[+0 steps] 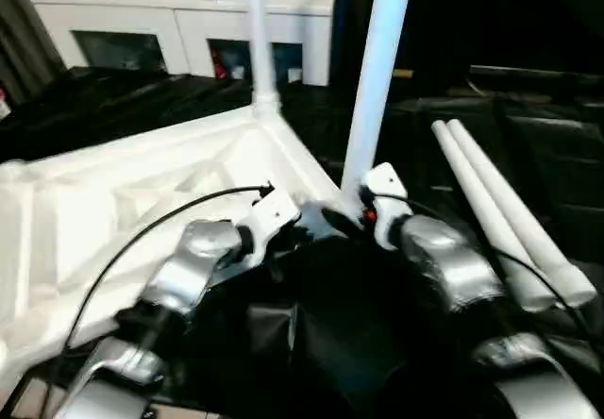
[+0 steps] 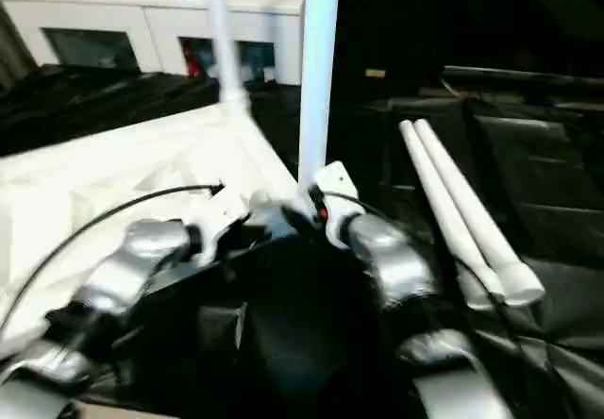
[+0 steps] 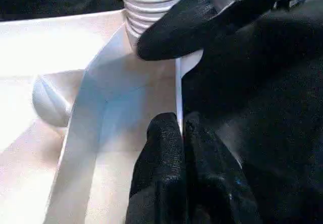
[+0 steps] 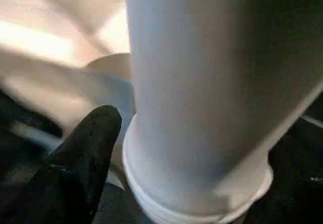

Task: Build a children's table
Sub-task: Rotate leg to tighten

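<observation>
A black-draped surface (image 1: 113, 98), seemingly a table, carries the tabletop (image 1: 123, 202) and two loose legs (image 1: 500, 221).

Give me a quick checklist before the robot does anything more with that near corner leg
1. Left gripper pinching the tabletop edge wall: ok.
2. Right gripper at the base of the near leg; gripping it: not yet.
3. Near leg upright over its corner: ok.
4. Near leg fully seated: not ok, thread ridges show above the socket.
5. Far corner leg standing in place: ok.
6. Two spare legs lying together on the black cover at the right: ok.
</observation>
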You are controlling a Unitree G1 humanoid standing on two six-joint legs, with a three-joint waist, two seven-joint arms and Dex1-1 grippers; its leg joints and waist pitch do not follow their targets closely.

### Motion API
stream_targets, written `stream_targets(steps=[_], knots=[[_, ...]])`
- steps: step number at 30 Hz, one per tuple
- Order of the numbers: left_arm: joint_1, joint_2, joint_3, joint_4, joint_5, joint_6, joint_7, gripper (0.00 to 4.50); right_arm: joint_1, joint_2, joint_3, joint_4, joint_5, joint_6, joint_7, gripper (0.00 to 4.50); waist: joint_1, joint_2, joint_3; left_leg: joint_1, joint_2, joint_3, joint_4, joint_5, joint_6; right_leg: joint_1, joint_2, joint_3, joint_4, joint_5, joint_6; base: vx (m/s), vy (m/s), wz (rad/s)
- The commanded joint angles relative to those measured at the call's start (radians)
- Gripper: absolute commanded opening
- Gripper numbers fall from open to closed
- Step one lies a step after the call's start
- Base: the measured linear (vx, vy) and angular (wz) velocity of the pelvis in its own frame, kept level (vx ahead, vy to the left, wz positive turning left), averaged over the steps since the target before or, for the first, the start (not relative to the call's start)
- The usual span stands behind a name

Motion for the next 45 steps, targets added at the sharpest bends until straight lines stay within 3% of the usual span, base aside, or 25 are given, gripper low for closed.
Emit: stream_targets(steps=[1, 5, 9, 11, 12, 13, 21, 27, 31, 32, 35, 37, 38, 43, 45], knots=[[-0.004, -0.015, -0.022, -0.06, -0.058, -0.07, -0.069, 0.0, 0.006, -0.009, 0.021, -0.05, 0.019, -0.01, 0.069, 3.83, 0.002, -0.009, -0.068, 0.023, 0.07, -0.036, -0.062, -0.155, 0.058, 0.046, -0.099, 0.057, -0.078, -0.115, -0.194, 0.0, 0.0, 0.0], [0.012, 0.032, -0.017, -0.077, -0.082, -0.082, -0.165, 0.0, 0.046, -0.101, 0.041, -0.148, 0.063, 0.002, 0.238, 3.83, 0.012, -0.007, -0.067, 0.021, 0.072, -0.036, -0.062, -0.159, 0.061, 0.046, -0.1, 0.058, -0.078, -0.127, -0.189, 0.0, 0.0, 0.0], [0.022, 0.064, -0.006, -0.095, -0.106, -0.081, -0.22, 0.0, 0.07, -0.161, 0.079, -0.188, 0.05, 0.009, 0.317, 3.83, 0.018, -0.011, -0.065, 0.021, 0.071, -0.035, -0.061, -0.155, 0.063, 0.043, -0.102, 0.057, -0.081, -0.159, -0.191, 0.0, 0.0, 0.0], [0.027, 0.077, -0.004, -0.104, -0.117, -0.073, -0.243, 0.0, 0.07, -0.161, 0.075, -0.185, 0.053, 0.007, 0.32, 3.57, 0.018, -0.011, -0.066, 0.02, 0.071, -0.035, -0.061, -0.157, 0.059, 0.043, -0.103, 0.058, -0.081, -0.172, -0.189, 0.0, 0.0, 0.0], [0.032, 0.083, -0.003, -0.109, -0.121, -0.072, -0.253, 0.0, 0.071, -0.161, 0.074, -0.187, 0.055, 0.009, 0.328, 3.57, 0.017, -0.017, -0.066, 0.021, 0.071, -0.035, -0.062, -0.156, 0.06, 0.042, -0.101, 0.057, -0.083, -0.176, -0.188, 0.0, 0.0, 0.0], [0.035, 0.087, -0.002, -0.113, -0.124, -0.072, -0.259, 0.0, 0.072, -0.161, 0.073, -0.189, 0.056, 0.01, 0.333, 3.49, 0.018, -0.014, -0.066, 0.02, 0.071, -0.036, -0.061, -0.149, 0.061, 0.043, -0.102, 0.057, -0.08, -0.173, -0.19, 0.0, 0.0, 0.0], [0.057, 0.104, 0.002, -0.13, -0.129, -0.065, -0.287, 0.0, 0.075, -0.167, 0.083, -0.209, 0.067, 0.029, 0.368, 2.81, 0.016, -0.018, -0.066, 0.02, 0.07, -0.034, -0.061, -0.137, 0.068, 0.041, -0.101, 0.057, -0.08, -0.173, -0.186, 0.0, 0.0, 0.0], [0.059, 0.097, 0.007, -0.124, -0.129, -0.059, -0.264, 0.0, 0.078, -0.158, 0.082, -0.207, 0.068, 0.034, 0.368, 2.73, 0.015, -0.019, -0.066, 0.018, 0.069, -0.034, -0.059, -0.127, 0.071, 0.042, -0.1, 0.057, -0.078, -0.161, -0.187, 0.0, 0.0, 0.0], [0.018, 0.04, 0.022, -0.053, -0.059, -0.027, -0.091, 0.0, 0.063, -0.086, 0.06, -0.139, 0.038, 0.089, 0.197, 2.73, 0.011, -0.02, -0.065, 0.019, 0.068, -0.034, -0.061, -0.129, 0.065, 0.041, -0.099, 0.057, -0.081, -0.178, -0.182, 0.0, 0.0, 0.0], [0.007, 0.026, 0.027, -0.036, -0.048, -0.016, -0.053, 0.0, 0.055, -0.066, 0.051, -0.112, 0.024, 0.096, 0.141, 2.73, 0.007, -0.019, -0.061, 0.022, 0.066, -0.033, -0.062, -0.141, 0.053, 0.036, -0.098, 0.057, -0.086, -0.204, -0.184, 0.0, 0.0, 0.0], [-0.031, -0.034, 0.036, 0.009, -0.018, 0.015, 0.066, 0.0, 0.022, 0.017, 0.017, -0.009, -0.005, 0.117, -0.05, 2.73, 0.0, -0.021, -0.062, 0.023, 0.065, -0.037, -0.066, -0.166, 0.024, 0.042, -0.104, 0.056, -0.092, -0.272, -0.169, 0.0, 0.0, 0.0], [-0.051, -0.084, 0.036, 0.022, -0.007, 0.05, 0.134, 0.0, -0.001, 0.082, -0.005, 0.05, -0.005, 0.108, -0.156, 2.73, -0.004, -0.016, -0.058, 0.028, 0.067, -0.037, -0.069, -0.188, 0.011, 0.034, -0.103, 0.058, -0.096, -0.291, -0.164, 0.0, 0.0, 0.0], [-0.059, -0.107, 0.035, 0.028, -0.004, 0.063, 0.16, 0.0, -0.011, 0.112, -0.015, 0.072, 0.002, 0.11, -0.193, 2.73, -0.006, -0.018, -0.061, 0.027, 0.064, -0.04, -0.07, -0.192, 0.001, 0.042, -0.107, 0.057, -0.095, -0.297, -0.165, 0.0, 0.0, 0.0], [-0.087, -0.181, 0.023, 0.04, 0.009, 0.082, 0.218, 0.0, -0.048, 0.216, -0.016, 0.136, -0.017, 0.095, -0.294, 2.73, -0.009, -0.017, -0.063, 0.025, 0.065, -0.038, -0.069, -0.173, 0.011, 0.041, -0.104, 0.059, -0.092, -0.229, -0.167, 0.0, 0.0, 0.0], [-0.086, -0.182, 0.017, 0.037, 0.009, 0.075, 0.21, 0.0, -0.051, 0.224, -0.012, 0.135, -0.015, 0.093, -0.284, 3.29, -0.008, -0.017, -0.063, 0.024, 0.064, -0.038, -0.068, -0.174, 0.019, 0.044, -0.106, 0.059, -0.091, -0.219, -0.166, 0.0, 0.0, 0.0]])
